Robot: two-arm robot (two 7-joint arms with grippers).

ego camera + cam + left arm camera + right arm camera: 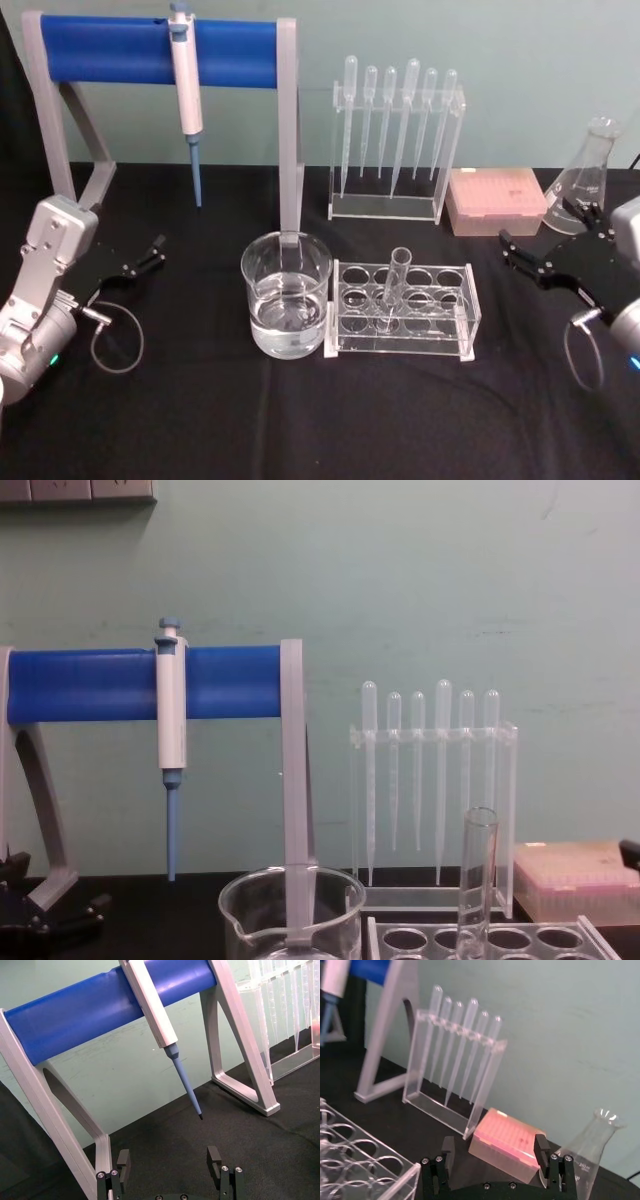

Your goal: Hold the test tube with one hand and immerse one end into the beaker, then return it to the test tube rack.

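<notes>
Beaker (pixel 252 272) holds liquid, rack (pixel 455 312) holds test tube (pixel 395 283); left gripper (pixel 150 255), right gripper (pixel 538 230) jaws apart.

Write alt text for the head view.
A test tube stands in a clear rack beside a beaker of clear liquid on a black table. The left gripper and right gripper sit open at either side, touching nothing.

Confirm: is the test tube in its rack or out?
In. The test tube stands nearly upright in a rack hole; left hand and right hand sit open at the sides.
</notes>
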